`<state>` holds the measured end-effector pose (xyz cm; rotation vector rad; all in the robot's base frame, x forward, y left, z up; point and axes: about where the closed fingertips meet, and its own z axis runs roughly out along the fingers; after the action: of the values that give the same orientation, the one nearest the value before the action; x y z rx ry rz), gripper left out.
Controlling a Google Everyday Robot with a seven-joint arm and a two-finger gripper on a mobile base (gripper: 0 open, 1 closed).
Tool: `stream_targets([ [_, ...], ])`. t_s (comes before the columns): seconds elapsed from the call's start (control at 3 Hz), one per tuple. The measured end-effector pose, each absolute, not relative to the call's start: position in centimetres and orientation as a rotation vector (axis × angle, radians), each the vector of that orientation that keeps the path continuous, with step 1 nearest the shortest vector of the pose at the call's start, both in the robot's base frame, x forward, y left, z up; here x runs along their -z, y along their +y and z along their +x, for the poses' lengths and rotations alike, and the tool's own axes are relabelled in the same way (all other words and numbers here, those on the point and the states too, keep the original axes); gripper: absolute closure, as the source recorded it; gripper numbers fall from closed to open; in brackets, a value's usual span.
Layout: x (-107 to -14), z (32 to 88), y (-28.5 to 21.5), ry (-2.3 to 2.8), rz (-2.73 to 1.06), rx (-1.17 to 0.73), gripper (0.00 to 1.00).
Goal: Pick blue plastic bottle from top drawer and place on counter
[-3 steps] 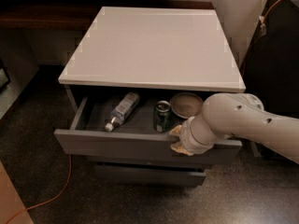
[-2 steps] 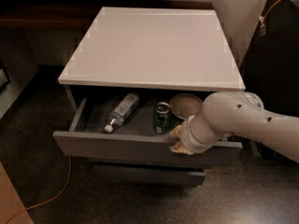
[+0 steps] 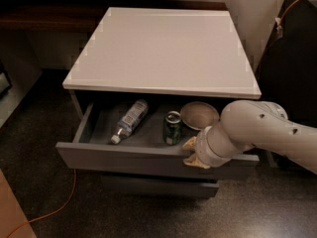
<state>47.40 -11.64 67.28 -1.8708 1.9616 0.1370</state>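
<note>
Grey top drawer (image 3: 119, 158): uppermost flat-fronted drawer of the cabinet, pulled out, grey inside open to view.
Bottle: small clear plastic bottle (image 3: 130, 120) w/ bluish-white label & white cap, lying on its side in drawer's left half. Cap points front-left, base toward back. It's apart from the other items.
Neighbours: green soda can (image 3: 173, 128) upright mid-drawer, just beside a round tan bowl (image 3: 199, 115) at back right. Can stands between bottle & pincer.
Counter: flat white square counter (image 3: 163, 48) topping the cabinet, directly above drawer.
Pincer: tan-coloured pincer (image 3: 194, 152) at drawer's front edge, right of centre, near the can. Apart, together or clamped: cannot tell.
Arm pose: thick white arm (image 3: 257, 130) comes in from the right, roughly level, wrist bent down-left so pincer sits at the front rim. Forearm covers drawer's right front corner.
Step in hand (judgement): drawer looks open enough. Next is prob. the reach for the bottle, which isn't grasped yet.
How to do it well: lift clear of the rim first, then travel left over or in front of the can, not through it, since a tall can tips easily. Come down from above, closing across bottle's slim body approx mid-label, aligned to its diagonal lie. Light round plastic may roll or squash, so close gently & centred. Draw it forward & up, as counter edge overhangs drawer's rear.
Risk: knocking can into bowl; bottle rolling toward left wall.
</note>
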Motion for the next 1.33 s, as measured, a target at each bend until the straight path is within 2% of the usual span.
stream_targets([
  [0.67,-67.44,47.40,-11.62,1.962,-1.871,-0.137,1.00],
  [1.0,-67.44,47.39,-11.62,1.962,-1.871,-0.137,0.83],
  [1.33,-67.44,47.39,-11.62,1.962,-1.871,-0.137,0.59],
])
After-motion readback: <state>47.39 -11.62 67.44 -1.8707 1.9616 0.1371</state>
